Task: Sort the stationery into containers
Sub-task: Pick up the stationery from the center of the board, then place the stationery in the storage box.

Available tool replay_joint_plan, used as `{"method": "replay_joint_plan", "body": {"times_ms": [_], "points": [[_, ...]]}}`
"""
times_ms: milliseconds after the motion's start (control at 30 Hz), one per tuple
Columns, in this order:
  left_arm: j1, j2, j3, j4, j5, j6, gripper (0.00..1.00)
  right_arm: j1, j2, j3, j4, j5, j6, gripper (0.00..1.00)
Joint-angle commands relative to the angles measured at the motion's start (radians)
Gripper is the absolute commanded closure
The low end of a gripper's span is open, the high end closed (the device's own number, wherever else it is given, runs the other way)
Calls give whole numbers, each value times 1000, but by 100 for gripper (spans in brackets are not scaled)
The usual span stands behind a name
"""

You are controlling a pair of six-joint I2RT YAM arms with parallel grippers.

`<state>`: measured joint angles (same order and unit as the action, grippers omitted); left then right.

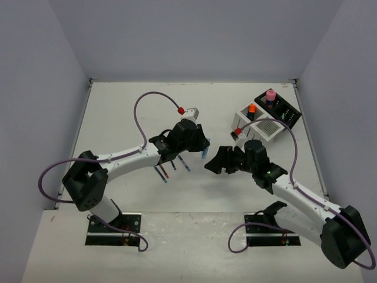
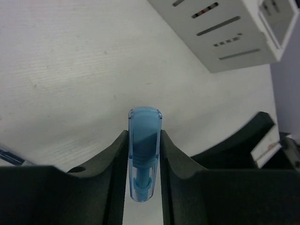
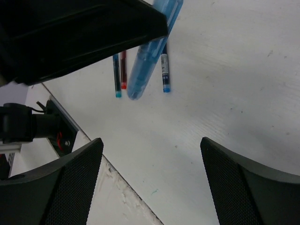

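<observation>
Clamping a blue highlighter [image 2: 145, 126] above the table [image 1: 118, 118], the left gripper [image 2: 144, 140] is seemingly sorting midway, the right gripper [image 3: 150, 143] hanging spread and empty, four pens [image 3: 164, 70] lying loose, the pink cylinder [image 1: 270, 94] in the black box [image 1: 288, 115].

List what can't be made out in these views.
- Top view: the loose pens run under the left gripper, upper ends hidden.
- Top view: black box contents besides the pink cylinder, too small to tell.
- Left wrist: white box cut by the top edge, inside unseen.
- Right wrist: blue pen upper part covered by the left gripper.
</observation>
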<state>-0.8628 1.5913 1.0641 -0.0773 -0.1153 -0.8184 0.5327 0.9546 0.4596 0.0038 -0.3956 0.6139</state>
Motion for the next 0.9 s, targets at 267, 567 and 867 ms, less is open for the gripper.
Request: {"method": "replay_joint_plan", "body": {"times_ms": [267, 567, 867], "points": [[-51, -147, -44, 132, 17, -100, 100, 64, 72, 128, 151, 193, 70, 43], [-52, -156, -63, 159, 28, -93, 100, 64, 76, 166, 154, 233, 98, 81], [-30, -142, 78, -137, -239, -8, 0, 12, 80, 202, 23, 322, 123, 100]]}}
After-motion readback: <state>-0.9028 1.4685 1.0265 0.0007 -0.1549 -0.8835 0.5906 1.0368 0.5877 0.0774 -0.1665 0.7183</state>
